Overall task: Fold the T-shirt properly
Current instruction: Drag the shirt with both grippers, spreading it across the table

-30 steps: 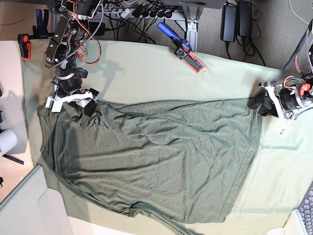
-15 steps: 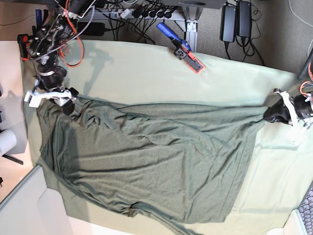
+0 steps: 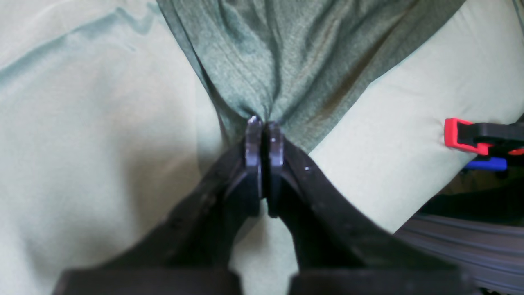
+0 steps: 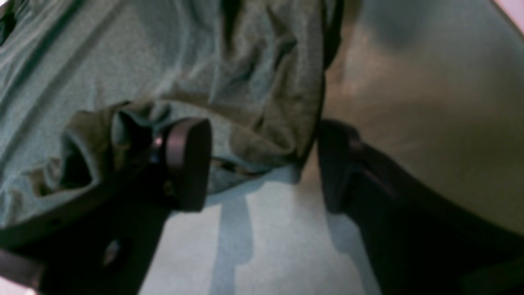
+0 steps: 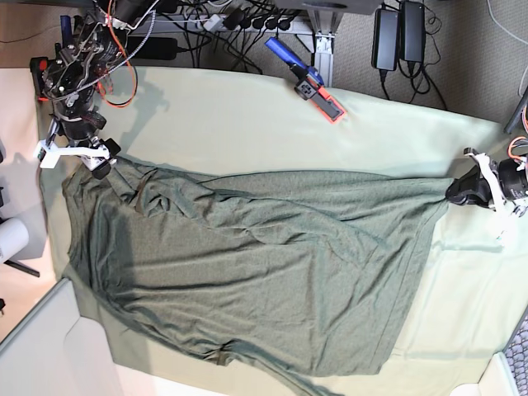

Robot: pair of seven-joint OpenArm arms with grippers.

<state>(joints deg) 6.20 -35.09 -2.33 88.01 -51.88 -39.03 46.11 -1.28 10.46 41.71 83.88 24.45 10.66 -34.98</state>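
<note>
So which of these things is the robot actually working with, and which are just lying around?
In use:
- T-shirt
- left gripper, pinching a corner
- right gripper, open at the opposite end

Just lying about:
- table cloth
- blue and red clamp
- cables

Table draped in a pale mint-green cloth [image 5: 247, 124]. Spread directly on it, from nine o'clock across to three: dark grey-green T-shirt [image 5: 264, 272], rumpled. At twelve o'clock, clipped on the cloth's edge: blue-handled clamp with an orange tip [image 5: 307, 81].
</note>
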